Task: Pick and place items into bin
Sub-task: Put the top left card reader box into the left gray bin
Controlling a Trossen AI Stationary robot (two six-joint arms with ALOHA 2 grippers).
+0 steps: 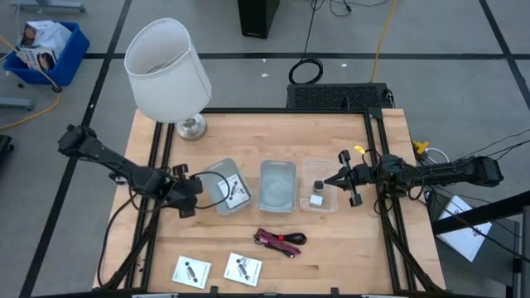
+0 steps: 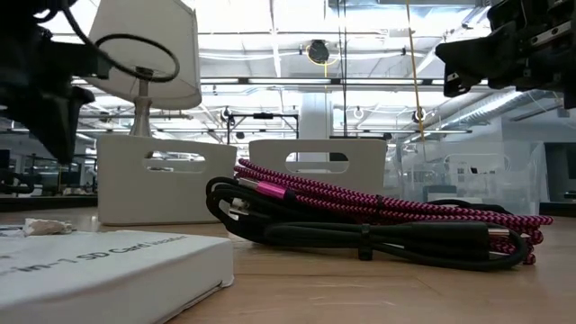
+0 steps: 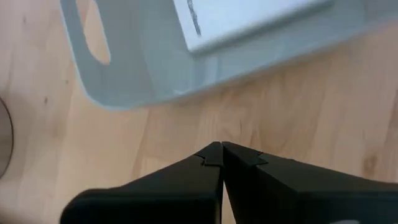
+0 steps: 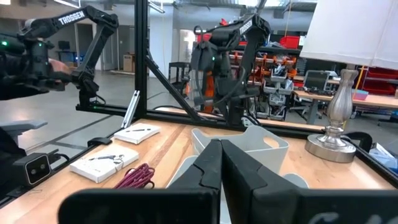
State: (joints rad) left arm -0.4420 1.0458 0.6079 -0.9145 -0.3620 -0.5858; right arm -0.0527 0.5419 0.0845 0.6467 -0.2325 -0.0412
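Three bins stand in a row mid-table. The left grey bin [image 1: 228, 186] holds one white card [image 1: 238, 192]. The middle grey bin [image 1: 277, 184] shows nothing inside. The right clear bin [image 1: 319, 194] holds a tiny black cube [image 1: 318, 185] and a tiny white block [image 1: 316, 199]. The red-and-black cable [image 1: 280, 241] lies coiled on the table nearer the front edge. Two white cards [image 1: 192, 271] [image 1: 243, 268] lie at the front edge. My left gripper [image 1: 201, 187] is shut and empty beside the left bin's left wall [image 3: 124, 93]. My right gripper [image 1: 329, 180] is shut and empty above the clear bin's right side.
A white-shaded lamp [image 1: 170, 70] stands at the table's far left corner. Black frame rails [image 1: 383, 165] run along the table's sides. In the low view the cable [image 2: 360, 216] and a card [image 2: 99, 270] lie in front of the bins [image 2: 157, 180].
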